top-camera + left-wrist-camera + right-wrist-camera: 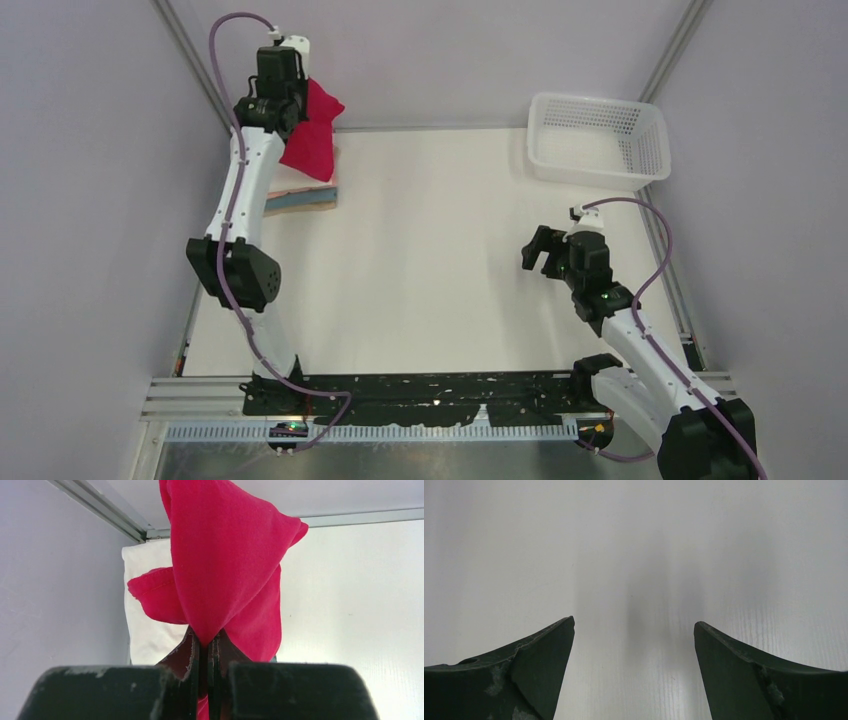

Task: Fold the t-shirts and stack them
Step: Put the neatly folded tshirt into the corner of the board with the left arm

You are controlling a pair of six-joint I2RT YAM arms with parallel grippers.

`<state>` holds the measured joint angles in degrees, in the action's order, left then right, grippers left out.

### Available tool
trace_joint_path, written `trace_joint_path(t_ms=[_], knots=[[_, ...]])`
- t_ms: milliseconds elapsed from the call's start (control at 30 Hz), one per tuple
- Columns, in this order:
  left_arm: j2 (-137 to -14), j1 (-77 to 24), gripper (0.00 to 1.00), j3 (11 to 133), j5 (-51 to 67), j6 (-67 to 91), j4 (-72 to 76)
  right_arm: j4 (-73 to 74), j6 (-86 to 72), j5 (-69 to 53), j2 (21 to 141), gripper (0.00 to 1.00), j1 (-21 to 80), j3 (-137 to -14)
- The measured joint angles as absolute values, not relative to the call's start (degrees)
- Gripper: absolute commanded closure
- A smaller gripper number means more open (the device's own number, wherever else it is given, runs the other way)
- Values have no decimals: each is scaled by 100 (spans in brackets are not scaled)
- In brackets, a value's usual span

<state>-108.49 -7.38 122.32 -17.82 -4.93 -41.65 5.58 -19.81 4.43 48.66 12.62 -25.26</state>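
My left gripper (300,105) is shut on the bright red t-shirt (312,135) and holds it bunched in the air at the far left corner, above a stack of folded shirts (303,196). In the left wrist view the red t-shirt (225,565) hangs from the pinched jaws (204,642), and the white folded shirt (145,625) on top of the stack lies below it. Salmon, teal and tan edges show at the stack's side. My right gripper (540,250) is open and empty over bare table at the right; its fingertips (561,630) stand wide apart.
A white plastic mesh basket (598,138) stands at the far right of the table. Metal frame posts rise at the back corners, close to the left arm (245,180). The white table (430,250) lies between the arms.
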Motion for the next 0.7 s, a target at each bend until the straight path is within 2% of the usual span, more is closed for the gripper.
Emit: trace_joint_path(t_ms=[267, 633, 667, 700], knots=[[-11172, -340, 100, 12223, -1466, -471, -4143, 561, -1981, 445, 4965, 6, 1262, -2526], [-12534, 576, 100, 12667, -1446, -703, -3990, 561, -1981, 491, 4965, 5, 1262, -2526], [-12578, 622, 97, 12667, -1448, -692, -4007, 561, -1981, 510, 4965, 5, 1262, -2526], [-12613, 668, 89, 12663, -1448, -679, -4018, 561, -1981, 534, 4965, 6, 1262, -2526]])
